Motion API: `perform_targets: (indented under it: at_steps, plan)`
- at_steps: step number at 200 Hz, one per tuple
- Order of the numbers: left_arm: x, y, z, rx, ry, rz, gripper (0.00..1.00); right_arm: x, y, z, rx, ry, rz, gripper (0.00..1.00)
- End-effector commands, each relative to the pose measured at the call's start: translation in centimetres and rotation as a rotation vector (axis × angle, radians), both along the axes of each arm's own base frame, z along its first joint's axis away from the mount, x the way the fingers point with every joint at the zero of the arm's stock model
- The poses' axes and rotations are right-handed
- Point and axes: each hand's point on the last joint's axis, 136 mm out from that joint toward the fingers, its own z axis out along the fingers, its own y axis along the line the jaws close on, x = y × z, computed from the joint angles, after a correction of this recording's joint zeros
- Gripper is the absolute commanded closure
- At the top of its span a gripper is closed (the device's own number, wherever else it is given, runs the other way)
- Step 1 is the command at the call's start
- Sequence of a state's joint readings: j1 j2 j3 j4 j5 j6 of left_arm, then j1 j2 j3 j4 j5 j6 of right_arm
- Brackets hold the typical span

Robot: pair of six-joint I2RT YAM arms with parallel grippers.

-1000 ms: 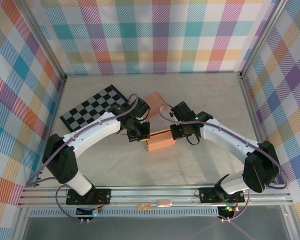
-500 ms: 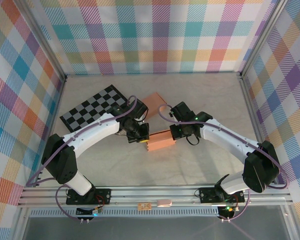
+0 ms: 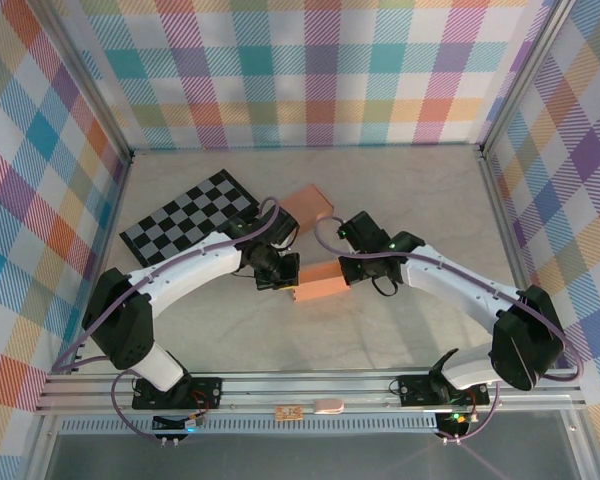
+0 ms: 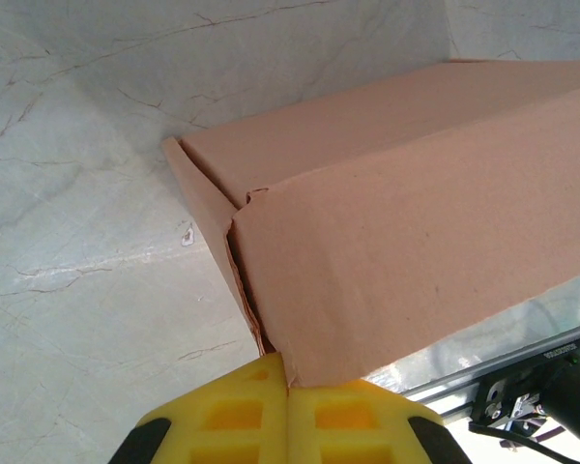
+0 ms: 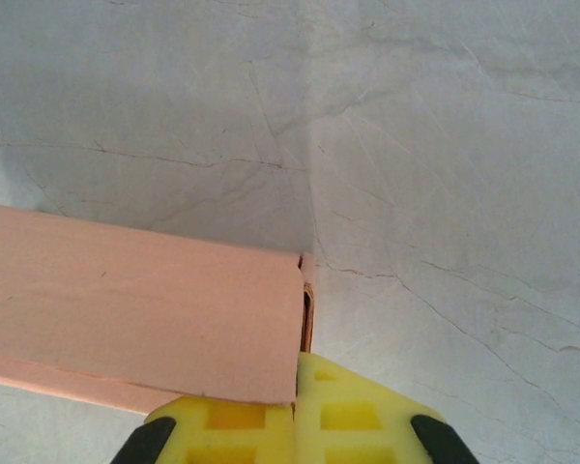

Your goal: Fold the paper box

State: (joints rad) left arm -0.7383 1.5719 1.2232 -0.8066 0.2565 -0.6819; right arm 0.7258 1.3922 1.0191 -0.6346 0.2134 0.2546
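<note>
The paper box (image 3: 320,283) is a long orange-brown carton lying on the table between my two arms. My left gripper (image 3: 285,283) is at its left end and my right gripper (image 3: 346,270) at its right end. In the left wrist view the yellow fingers (image 4: 222,416) are shut, and the left gripper (image 4: 288,372) tips touch the lower corner of the box (image 4: 416,242), where an end flap stands slightly ajar. The right gripper (image 5: 298,372) is also shut, its tips against the end flap of the box (image 5: 145,309).
A flat orange-brown cardboard panel (image 3: 308,203) lies just behind the arms; whether it joins the box is hidden. A black-and-white checkered board (image 3: 185,220) lies at the back left. Plaid walls enclose the table, and a metal rail (image 3: 310,385) runs along the near edge.
Both grippers have shifted slightly at the box's ends while staying shut. The cardboard panel behind the arms now shows a little further to the right.
</note>
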Motion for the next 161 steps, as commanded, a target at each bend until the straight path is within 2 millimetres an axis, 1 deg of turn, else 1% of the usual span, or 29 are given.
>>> perform_targets:
  at_steps: [1, 33, 59, 87, 99, 123, 137, 161]
  plan:
    - [-0.6, 1.0, -1.2, 0.058, 0.011, -0.012, 0.97, -1.9, -0.7, -0.5, -0.026, 0.069, 0.007, 0.96]
    - [-0.5, 0.9, -1.3, 0.064, 0.011, -0.013, 0.97, -2.5, -0.6, 1.0, 0.025, 0.083, -0.038, 0.78]
    - [-0.4, 0.9, -1.4, 0.064, 0.011, -0.013, 0.97, -3.5, -0.1, 2.6, 0.125, 0.103, -0.066, 0.63]
    - [-0.2, 0.7, -1.2, 0.061, 0.009, -0.016, 0.98, -3.9, 0.0, 4.5, 0.218, 0.109, -0.115, 0.51]
    - [-0.2, 0.6, -1.2, 0.059, 0.008, -0.019, 0.98, -3.7, 0.1, 5.5, 0.278, 0.113, -0.163, 0.47]
    - [-0.2, 0.4, -1.2, 0.056, 0.012, -0.021, 0.98, -2.0, 0.1, 7.0, 0.456, 0.162, -0.363, 0.38]
    - [-0.2, 0.4, -1.2, 0.058, 0.012, -0.021, 0.98, -1.1, 0.3, 7.7, 0.584, 0.241, -0.497, 0.32]
    - [-0.3, 0.4, -1.1, 0.058, 0.013, -0.021, 0.98, 0.3, 1.4, 7.9, 0.803, 0.395, -0.649, 0.29]
